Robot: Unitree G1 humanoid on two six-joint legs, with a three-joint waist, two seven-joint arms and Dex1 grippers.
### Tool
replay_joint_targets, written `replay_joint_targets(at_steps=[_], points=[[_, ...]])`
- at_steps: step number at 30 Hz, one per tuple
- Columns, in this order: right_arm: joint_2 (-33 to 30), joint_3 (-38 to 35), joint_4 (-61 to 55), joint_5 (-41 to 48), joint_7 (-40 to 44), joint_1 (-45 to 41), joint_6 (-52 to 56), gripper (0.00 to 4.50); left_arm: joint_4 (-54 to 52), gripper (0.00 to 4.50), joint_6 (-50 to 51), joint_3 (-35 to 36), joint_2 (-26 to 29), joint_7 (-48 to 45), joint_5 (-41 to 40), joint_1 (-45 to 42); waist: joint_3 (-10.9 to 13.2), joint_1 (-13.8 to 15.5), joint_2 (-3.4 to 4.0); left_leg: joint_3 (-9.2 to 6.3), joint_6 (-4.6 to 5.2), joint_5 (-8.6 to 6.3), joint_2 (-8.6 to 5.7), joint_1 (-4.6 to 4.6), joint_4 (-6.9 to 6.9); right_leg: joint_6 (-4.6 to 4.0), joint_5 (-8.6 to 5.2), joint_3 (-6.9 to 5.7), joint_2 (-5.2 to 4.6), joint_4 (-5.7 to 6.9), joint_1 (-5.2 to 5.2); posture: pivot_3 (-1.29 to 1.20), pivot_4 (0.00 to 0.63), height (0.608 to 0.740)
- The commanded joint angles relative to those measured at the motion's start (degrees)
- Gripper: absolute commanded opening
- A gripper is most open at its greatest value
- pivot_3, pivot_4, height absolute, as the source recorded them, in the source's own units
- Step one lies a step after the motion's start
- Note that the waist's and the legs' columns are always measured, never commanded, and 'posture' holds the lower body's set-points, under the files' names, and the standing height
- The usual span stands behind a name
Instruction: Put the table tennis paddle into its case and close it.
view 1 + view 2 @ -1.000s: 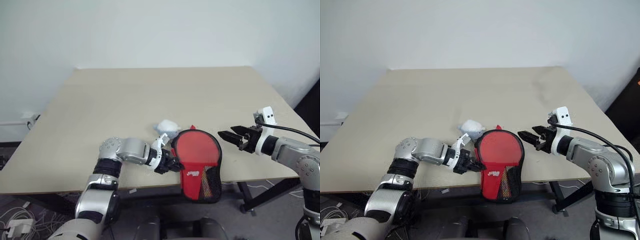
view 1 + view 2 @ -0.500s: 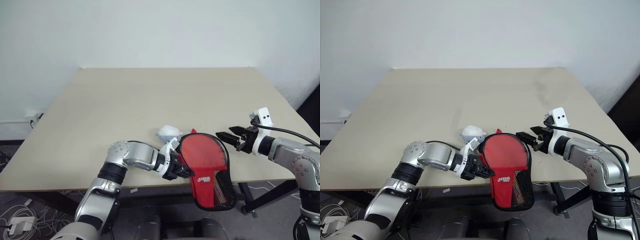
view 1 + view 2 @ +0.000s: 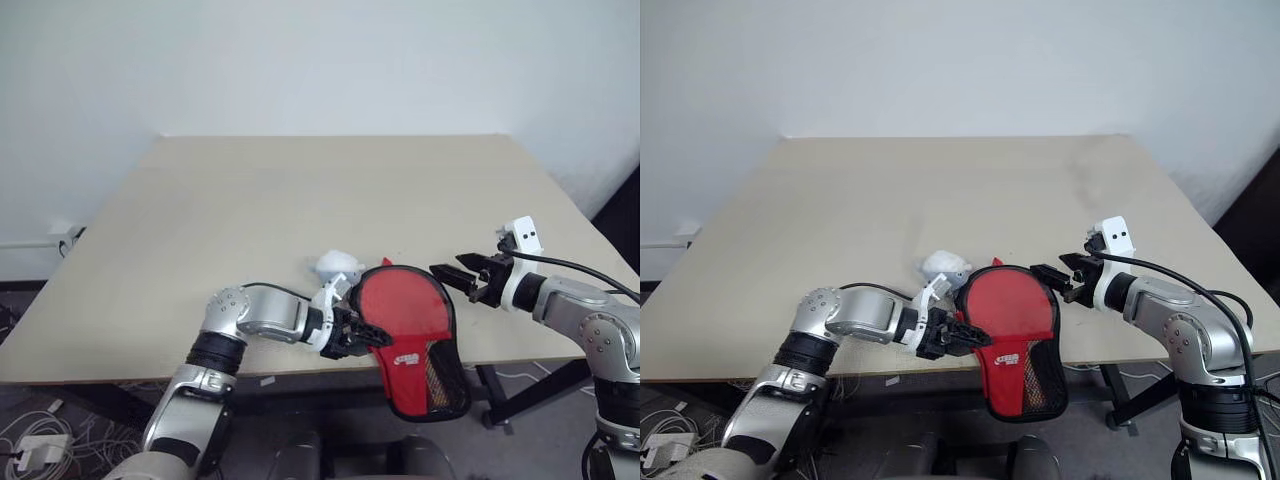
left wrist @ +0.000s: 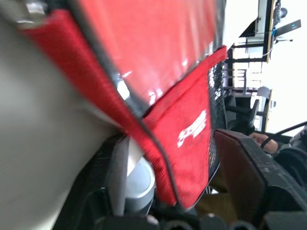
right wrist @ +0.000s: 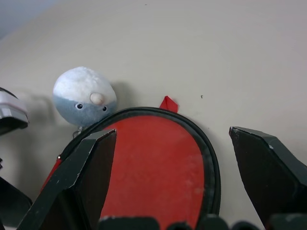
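The case [image 3: 412, 335], red fabric with a white logo and black mesh below, lies at the table's front edge with its lower part hanging over. A glossy round red face [image 5: 153, 167] fills its black trim; it looks like the table tennis paddle's blade, and the handle is hidden. My left gripper [image 3: 368, 335] is open at the case's left side, and the fabric edge [image 4: 163, 143] runs between its spread fingers. My right gripper [image 3: 450, 267] is open just right of the case's round top, hovering over the table.
A small white and grey plush ball [image 3: 338, 265] with eyes sits right behind the case. The tan table [image 3: 300, 190] reaches back to a white wall. A red pull tab [image 5: 168, 103] sticks out at the case's top.
My left gripper was shut on the case's left edge and now stands open around it. The view shifted a little. The right gripper has moved slightly left.
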Motion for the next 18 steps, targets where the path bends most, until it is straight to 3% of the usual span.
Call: replay_joint_targets(at_steps=[1, 4, 7, 10, 14, 18], points=[[0.77, -0.23, -1.59, 0.87, 0.39, -1.26, -0.08, 4.09, -4.13, 2.88, 3.04, -0.55, 7.4, -9.64, -1.04, -3.13, 0.0, -0.26, 0.0, 0.0, -0.02, 0.0, 0.02, 0.0, -0.03, 0.0, 0.0, 0.0, 0.01, 0.01, -0.02, 0.0, 0.0, 0.724], [1.77, 0.47, -0.98, 0.7, 0.41, -2.24, -0.07, 4.09, -11.1, 2.88, 2.79, -0.72, 14.11, -16.76, -1.04, -3.26, 0.0, -0.52, 0.0, 0.0, -0.03, 0.0, 0.0, -0.01, -0.06, 0.0, 0.0, 0.01, -0.04, -0.02, -0.04, 0.0, 0.0, 0.724], [2.57, 1.65, -1.02, -0.06, 0.55, -2.86, -0.72, 4.09, -20.46, 2.88, 0.44, 3.78, 18.35, -23.29, 0.85, -2.82, 0.01, -0.45, 0.01, 0.01, -0.04, -0.01, 0.01, -0.04, -0.07, -0.01, -0.01, 0.0, -0.09, -0.05, -0.06, 0.0, 0.0, 0.724], [3.68, 4.87, -0.7, -2.13, 0.18, -3.5, -1.99, 4.09, -25.16, 2.88, -6.18, 6.46, 19.03, -34.47, 16.69, -3.61, 0.0, -0.48, 0.02, 0.04, -0.05, 0.0, 0.03, -0.02, -0.11, -0.02, -0.01, 0.01, -0.13, -0.04, -0.07, 0.0, 0.0, 0.724], [5.45, 7.88, 0.68, -4.34, 0.25, -4.17, -3.71, 4.09, -22.64, 2.88, -17.9, 1.11, 18.5, -48.49, 37.4, -7.51, 0.0, -0.4, 0.01, 0.39, -0.21, 0.09, -0.03, 0.02, -0.28, -0.04, 0.0, -0.02, -0.07, -0.04, -0.1, 0.0, 0.0, 0.724], [7.13, 10.56, 1.31, -6.65, 0.53, -4.59, -5.46, 2.8, -13.83, 2.94, -30.7, -6.33, 16.64, -60.28, 57.04, -13.36, 0.0, -0.6, 0.01, 0.7, -0.33, 0.16, 0.01, 0.0, -0.39, -0.08, 0.03, -0.02, -0.06, -0.05, -0.2, 0.0, 0.0, 0.724]])
